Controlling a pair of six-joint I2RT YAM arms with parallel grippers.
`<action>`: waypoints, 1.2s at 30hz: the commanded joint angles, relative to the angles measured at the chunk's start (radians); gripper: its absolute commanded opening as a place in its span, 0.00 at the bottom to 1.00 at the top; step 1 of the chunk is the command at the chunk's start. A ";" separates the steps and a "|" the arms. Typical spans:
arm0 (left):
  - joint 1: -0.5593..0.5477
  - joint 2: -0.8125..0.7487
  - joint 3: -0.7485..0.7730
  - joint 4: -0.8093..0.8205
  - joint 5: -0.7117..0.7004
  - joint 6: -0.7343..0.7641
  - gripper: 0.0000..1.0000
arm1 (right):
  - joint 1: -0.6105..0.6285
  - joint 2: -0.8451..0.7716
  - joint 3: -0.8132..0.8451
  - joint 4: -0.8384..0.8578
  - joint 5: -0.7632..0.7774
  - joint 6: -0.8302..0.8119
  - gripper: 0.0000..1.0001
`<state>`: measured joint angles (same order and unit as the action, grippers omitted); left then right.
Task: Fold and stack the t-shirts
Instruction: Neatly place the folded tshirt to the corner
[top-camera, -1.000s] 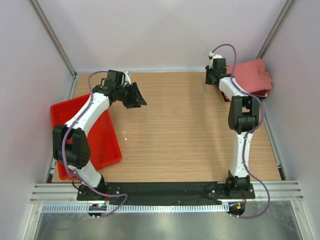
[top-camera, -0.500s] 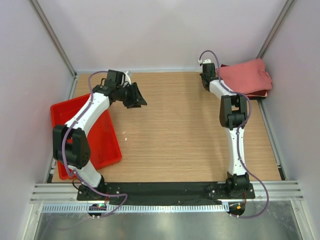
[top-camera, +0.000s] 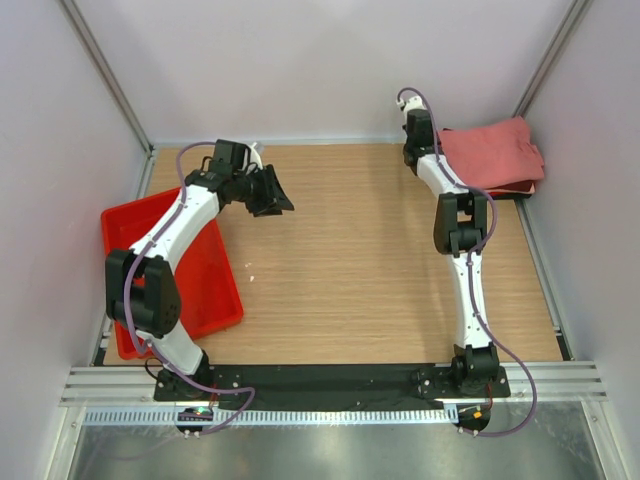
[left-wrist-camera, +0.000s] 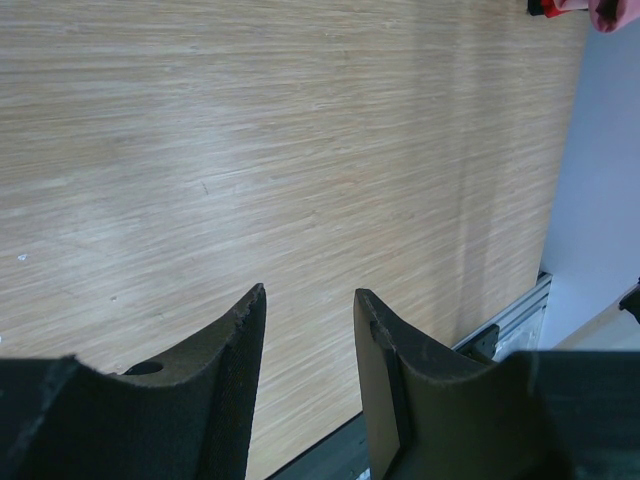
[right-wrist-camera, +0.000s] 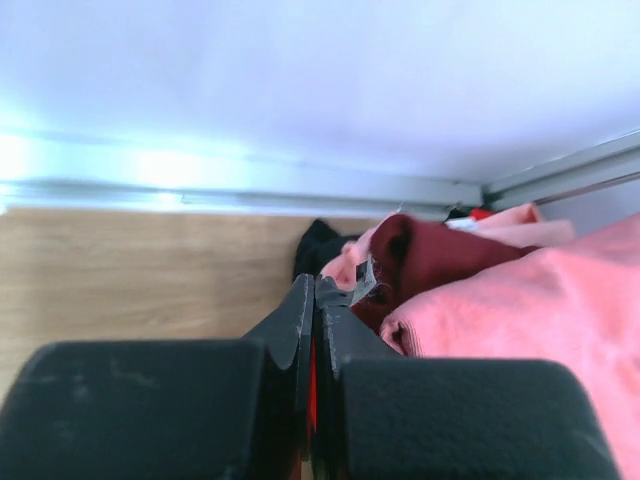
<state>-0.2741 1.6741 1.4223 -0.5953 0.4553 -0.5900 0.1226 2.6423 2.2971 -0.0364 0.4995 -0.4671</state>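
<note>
The right arm (top-camera: 455, 220) is reaching to the bench's (top-camera: 350, 260) far right corner, where the t-shirts (top-camera: 495, 155) are lying stacked, salmon-pink over maroon. Its jaws are pressing closed at the pile's left edge. The left arm (top-camera: 185, 215) is hovering over bare wood, jaws standing apart and empty.

A light wood-grain tabletop (top-camera: 350, 260) is boxed in by plain pale walls (top-camera: 320, 60) on three sides, with slim metal posts (top-camera: 103, 72) slanting up at the back corners. Along the near edge run a black strip (top-camera: 330, 374), a slotted aluminium rail (top-camera: 300, 417) and brushed sheet metal (top-camera: 330, 452); the light is soft and even
</note>
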 joint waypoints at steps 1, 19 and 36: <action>0.003 -0.027 0.004 0.026 0.006 0.018 0.42 | 0.005 -0.027 0.056 0.113 0.037 -0.033 0.01; 0.001 -0.135 0.003 0.058 -0.070 0.068 0.42 | 0.175 -0.677 -0.336 -0.253 -0.162 0.403 0.22; -0.033 -0.445 -0.081 0.221 0.154 0.064 0.57 | 0.186 -1.485 -0.930 -0.688 -0.533 0.861 1.00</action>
<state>-0.2844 1.3182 1.3804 -0.4587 0.5331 -0.5358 0.3058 1.2728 1.4380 -0.6685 0.0757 0.2604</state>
